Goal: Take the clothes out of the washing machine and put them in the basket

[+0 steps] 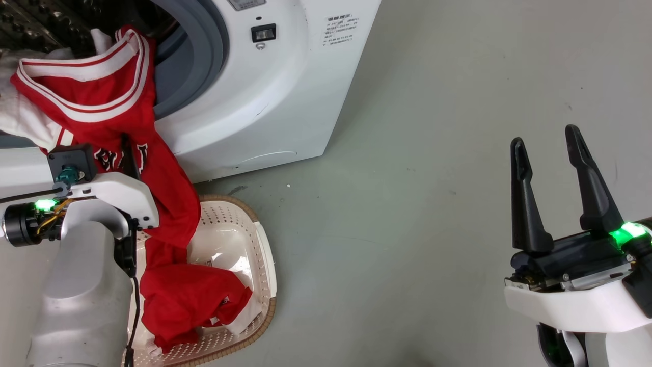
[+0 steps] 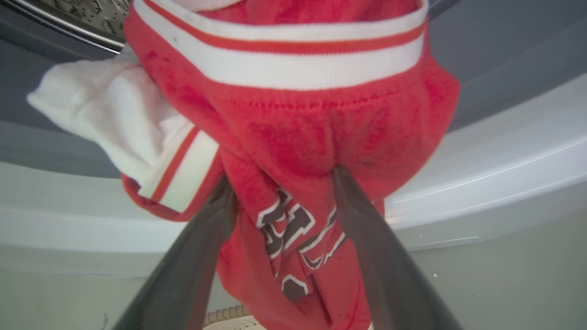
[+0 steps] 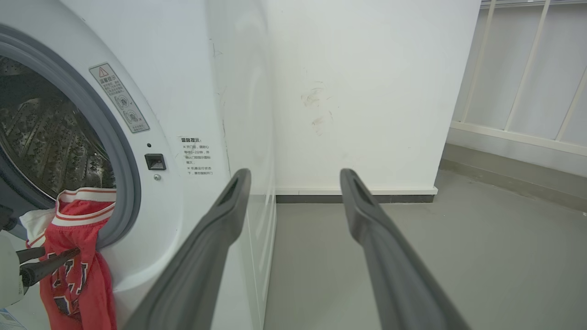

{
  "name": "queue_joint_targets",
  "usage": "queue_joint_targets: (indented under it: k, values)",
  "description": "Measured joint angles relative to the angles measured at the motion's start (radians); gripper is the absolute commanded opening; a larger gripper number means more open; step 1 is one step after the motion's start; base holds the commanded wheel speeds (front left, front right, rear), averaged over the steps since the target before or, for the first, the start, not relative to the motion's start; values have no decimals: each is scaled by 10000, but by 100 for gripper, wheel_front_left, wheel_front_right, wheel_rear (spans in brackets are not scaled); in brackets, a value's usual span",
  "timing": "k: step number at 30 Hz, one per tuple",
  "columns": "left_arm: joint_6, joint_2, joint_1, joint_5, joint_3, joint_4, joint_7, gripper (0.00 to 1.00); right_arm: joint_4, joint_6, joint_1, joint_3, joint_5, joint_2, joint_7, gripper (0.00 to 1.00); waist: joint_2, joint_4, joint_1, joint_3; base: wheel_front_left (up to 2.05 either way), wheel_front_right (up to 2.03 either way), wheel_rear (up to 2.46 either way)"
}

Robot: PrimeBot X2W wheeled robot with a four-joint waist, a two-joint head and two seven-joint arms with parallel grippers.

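At lower right, right gripper (image 1: 545,137) hovers over bare floor (image 1: 407,229), fingers up, jaws released. Left forearm (image 1: 81,295) angles up at basket (image 1: 267,285), more red cloth (image 1: 193,295) inside. Left gripper (image 2: 283,178) jaws about to close on red jersey (image 1: 102,112), which hangs from washing machine (image 1: 265,102) opening down toward basket.
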Motion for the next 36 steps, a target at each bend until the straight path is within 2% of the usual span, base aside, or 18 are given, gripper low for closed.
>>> queue_joint_targets:
  k: [3, 5, 12, 20, 36]
  values:
    - [-8, -10, -1, -6, 31, 25, 0, 100, 2, 0, -12, -8, 12, 0, 0, 100, 0, 18, 0, 38, 0, 0, 0]
    - [-36, -13, -14, -6, 40, 46, 0, 0, 4, 0, -35, -8, 12, 0, 0, 100, 0, 35, 0, 55, 0, 0, 0]
    - [-165, -63, -56, -15, 44, 217, 0, 0, 61, 0, -58, 0, -2, 0, 0, 100, 0, 105, 0, -37, 0, 0, 0]
    - [-251, -291, 492, -17, 50, 79, 0, 0, 180, 0, 58, 33, -92, 0, 0, 100, 0, 203, 0, -657, 0, 0, 0]
    - [-596, -1147, 3866, 276, 19, -2134, 0, 0, 499, 0, 1169, 176, -418, 0, 0, 100, 0, 601, -2, -2671, 0, 0, 0]
